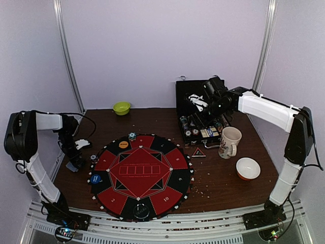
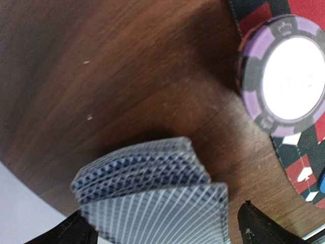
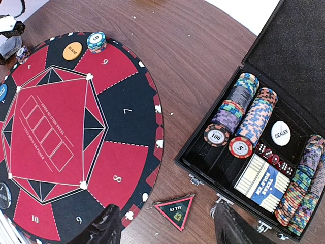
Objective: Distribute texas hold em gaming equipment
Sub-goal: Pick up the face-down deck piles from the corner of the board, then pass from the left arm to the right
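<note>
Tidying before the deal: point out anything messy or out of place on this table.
The playing cards lie splayed in a loose fan on the table beside the mat, inside the open left gripper, not squared into a deck. Pale crumbs dot the wood around the mat.

Round poker mat (image 1: 139, 170) centred on the surface (image 1: 213, 183), playing cards (image 2: 152, 198) just left of it. Chip case (image 1: 184, 99) behind-right, triangle marker (image 1: 198, 152) between them, mug (image 1: 229, 142) and bowl (image 1: 248, 168) to the right.
</note>
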You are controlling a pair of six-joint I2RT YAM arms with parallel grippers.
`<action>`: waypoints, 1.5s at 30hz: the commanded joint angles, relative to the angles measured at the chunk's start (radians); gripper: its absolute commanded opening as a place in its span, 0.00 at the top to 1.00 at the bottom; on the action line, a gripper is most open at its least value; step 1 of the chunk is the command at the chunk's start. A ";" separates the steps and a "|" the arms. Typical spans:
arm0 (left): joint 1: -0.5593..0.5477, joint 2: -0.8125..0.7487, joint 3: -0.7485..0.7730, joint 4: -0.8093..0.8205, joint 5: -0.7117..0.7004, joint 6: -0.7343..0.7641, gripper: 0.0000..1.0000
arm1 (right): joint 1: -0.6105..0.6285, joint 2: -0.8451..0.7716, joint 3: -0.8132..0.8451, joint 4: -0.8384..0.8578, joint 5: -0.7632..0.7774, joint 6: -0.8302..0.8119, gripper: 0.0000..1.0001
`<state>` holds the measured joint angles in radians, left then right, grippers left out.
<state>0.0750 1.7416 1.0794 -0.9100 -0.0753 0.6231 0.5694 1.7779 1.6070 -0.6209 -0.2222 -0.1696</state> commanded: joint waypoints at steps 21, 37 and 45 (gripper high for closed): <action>0.009 0.063 -0.060 0.060 -0.058 0.035 0.28 | 0.001 -0.058 -0.022 -0.003 -0.013 -0.029 0.35; -0.085 -0.149 0.147 -0.078 -0.053 0.020 0.46 | -0.070 -0.089 0.006 0.100 -0.278 0.249 0.35; -0.425 -0.141 0.466 -0.274 -0.052 0.023 0.46 | -0.095 -0.063 -0.070 0.450 -0.453 0.662 0.37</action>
<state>-0.2073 1.6104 1.4220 -1.0660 -0.1383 0.6441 0.4538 1.7252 1.5883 -0.3847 -0.5556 0.2363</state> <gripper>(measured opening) 0.555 0.636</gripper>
